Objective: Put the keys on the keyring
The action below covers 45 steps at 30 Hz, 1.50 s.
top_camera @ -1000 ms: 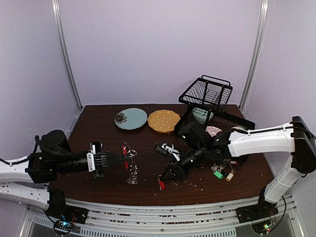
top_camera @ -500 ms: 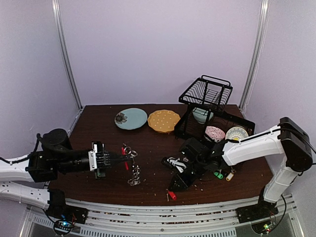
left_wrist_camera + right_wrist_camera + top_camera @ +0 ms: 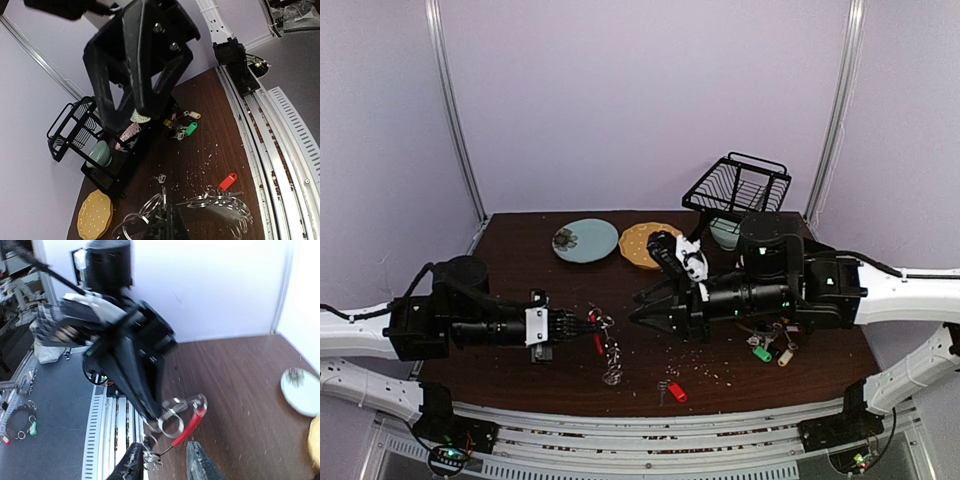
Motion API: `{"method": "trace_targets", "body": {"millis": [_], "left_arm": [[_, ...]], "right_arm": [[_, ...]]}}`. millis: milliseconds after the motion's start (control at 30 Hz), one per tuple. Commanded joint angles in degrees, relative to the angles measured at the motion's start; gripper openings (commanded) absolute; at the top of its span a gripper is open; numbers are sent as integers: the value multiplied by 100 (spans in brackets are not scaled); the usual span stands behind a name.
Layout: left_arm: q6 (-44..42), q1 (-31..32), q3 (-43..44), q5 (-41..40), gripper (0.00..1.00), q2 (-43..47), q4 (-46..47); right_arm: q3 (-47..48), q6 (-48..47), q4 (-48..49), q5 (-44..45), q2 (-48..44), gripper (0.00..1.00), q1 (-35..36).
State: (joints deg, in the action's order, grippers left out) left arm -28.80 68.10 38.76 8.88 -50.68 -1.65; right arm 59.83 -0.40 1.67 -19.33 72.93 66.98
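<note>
Leftmost, the left gripper point(image 3: 582, 322) is clamped on the keyring point(image 3: 603, 331), its jaws pressed together on the coiled silver loops. That ring hangs off the fingertips above the dark wooden table point(image 3: 520, 250), its red sleeve slanting down and a short string of rings dangling toward the wood. From the right wrist camera the same ring point(image 3: 181, 417) shows as silver coils with the red sleeve, pinched at the tip of the left arm's black fingers.

Facing it, just right of the ring, the right gripper point(image 3: 638, 310) points straight at the left one, apart from it. Its jaws stand a narrow way apart, and the right wrist view shows the ring framed between the two fingertips point(image 3: 132, 462), not gripped by them.

On the table near the front edge, between the two arms, lies one key with a red tag point(image 3: 673, 390); the left wrist view shows the tag point(image 3: 227, 181) lying flat. That view also catches a second, small silver key point(image 3: 159, 177) loose on the wood nearer the rack.

Behind lie two plates: one pale blue plate point(image 3: 586, 240), one yellow plate point(image 3: 640, 240). Farther right stands one black wire dish rack point(image 3: 737, 190), and below the right arm one bunch of keys with green and yellow tags point(image 3: 772, 352).
</note>
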Motion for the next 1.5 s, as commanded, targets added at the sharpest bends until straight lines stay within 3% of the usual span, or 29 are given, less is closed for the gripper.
{"method": "trace_targets", "body": {"millis": [0, 133, 433, 733, 1267, 1467], "left_arm": [[112, 28, 246, 22, 0, -30, 156], [109, 28, 224, -3, 0, 25, 172], [108, 28, 184, 29, 0, 100, 218], [128, 28, 167, 40, 0, 113, 260], [126, 22, 149, -36, 0, 147, 290], [127, 20, 149, -11, 0, 146, 288]], "right_arm": [[257, -1460, 729, -156, 400, 27, 341], [573, -1863, 426, -418, 703, 25, 392], [487, -1950, 374, 143, 805, 17, 399], [448, -1922, 272, 131, 811, 10, 404], [405, -1907, 323, 211, 855, 23, 403], [464, -1911, 292, 228, 872, 6, 403]]}}
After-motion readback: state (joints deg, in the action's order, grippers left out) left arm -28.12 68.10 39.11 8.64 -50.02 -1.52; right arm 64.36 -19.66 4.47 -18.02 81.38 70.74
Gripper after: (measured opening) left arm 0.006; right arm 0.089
